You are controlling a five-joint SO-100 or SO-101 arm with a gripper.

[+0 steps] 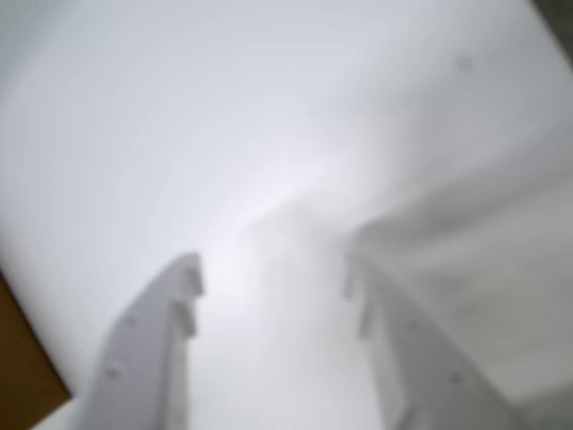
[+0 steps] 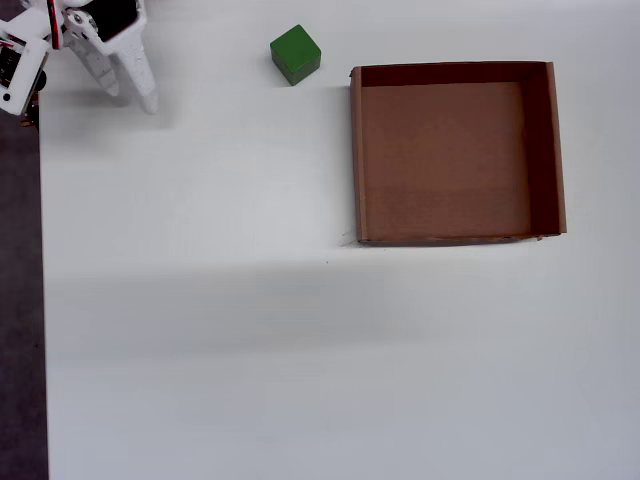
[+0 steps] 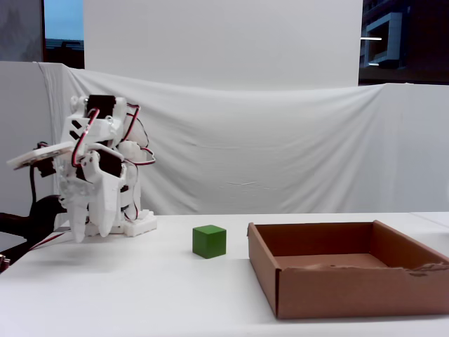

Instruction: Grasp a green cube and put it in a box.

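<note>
The green cube [image 2: 296,54] sits on the white table at the top of the overhead view, just left of the box's near corner. It also shows in the fixed view [image 3: 210,241]. The box [image 2: 357,150] is a shallow brown cardboard tray, empty, to the right of the cube; the fixed view shows it too [image 3: 351,288]. My gripper [image 2: 130,95] hangs at the table's top left, well left of the cube, fingers pointing down [image 3: 91,233]. In the blurred wrist view the gripper [image 1: 271,264] is open and empty, and neither cube nor box shows.
The table's left edge borders a dark strip [image 2: 20,300]. A brown patch [image 1: 22,367] fills the wrist view's lower left corner. A white cloth backdrop [image 3: 280,154] hangs behind the table. The arm's base [image 3: 137,225] stands at the back left.
</note>
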